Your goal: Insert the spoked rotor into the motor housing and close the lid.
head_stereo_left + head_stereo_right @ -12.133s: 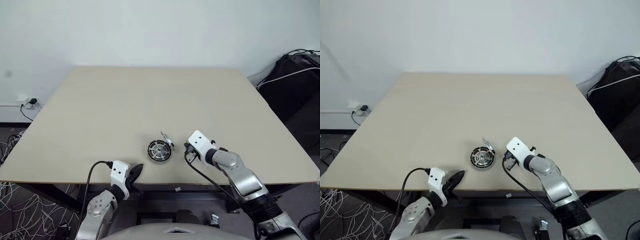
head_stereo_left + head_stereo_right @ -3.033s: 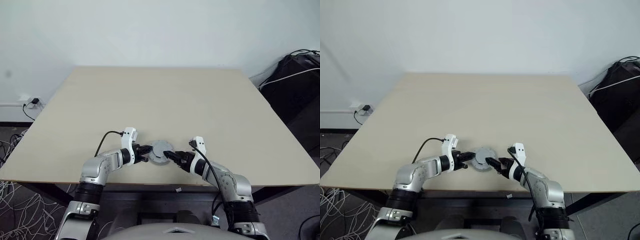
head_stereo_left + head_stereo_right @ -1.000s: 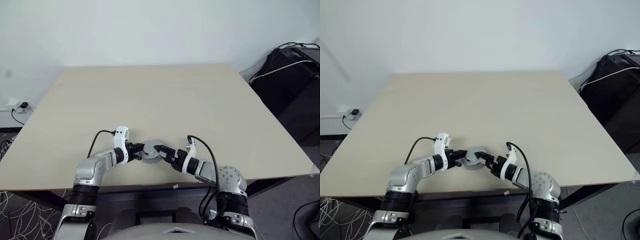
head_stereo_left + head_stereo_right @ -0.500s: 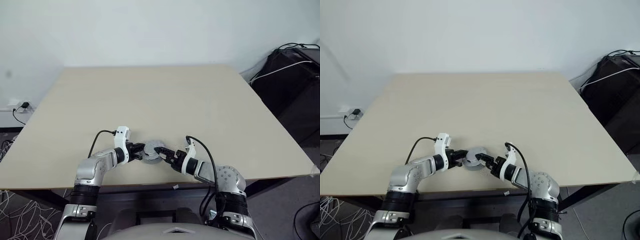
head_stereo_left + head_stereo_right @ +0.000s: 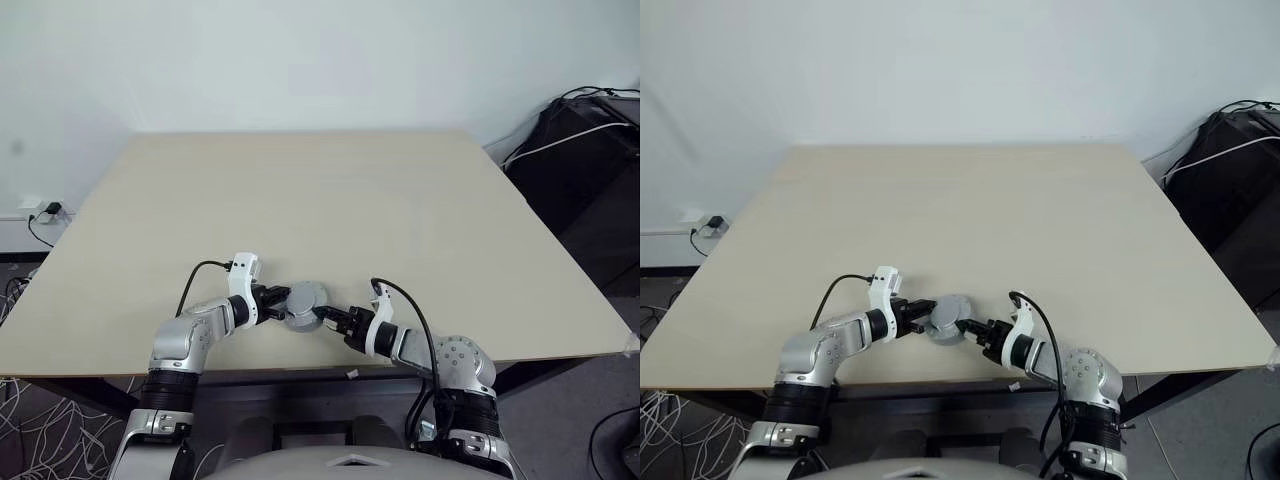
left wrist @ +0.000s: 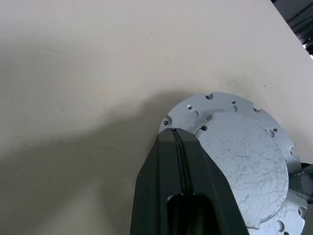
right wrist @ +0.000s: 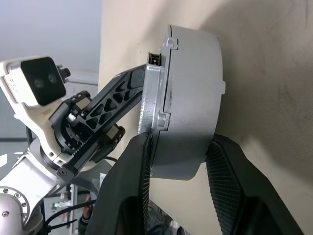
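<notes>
Since a second earlier, our right tool (image 7: 178, 161) had narrowed from spread to straddle the motor housing (image 7: 188, 98), one finger on each flat face. Left tool (image 6: 177, 134), pressed together, touched its lid face opposite, near the desk (image 5: 300, 200) edge.

you've got a beige table (image 5: 300, 190), plain white wall (image 5: 300, 60), black bag with cables (image 5: 585, 130) right, wall socket (image 5: 45, 210) left
</notes>
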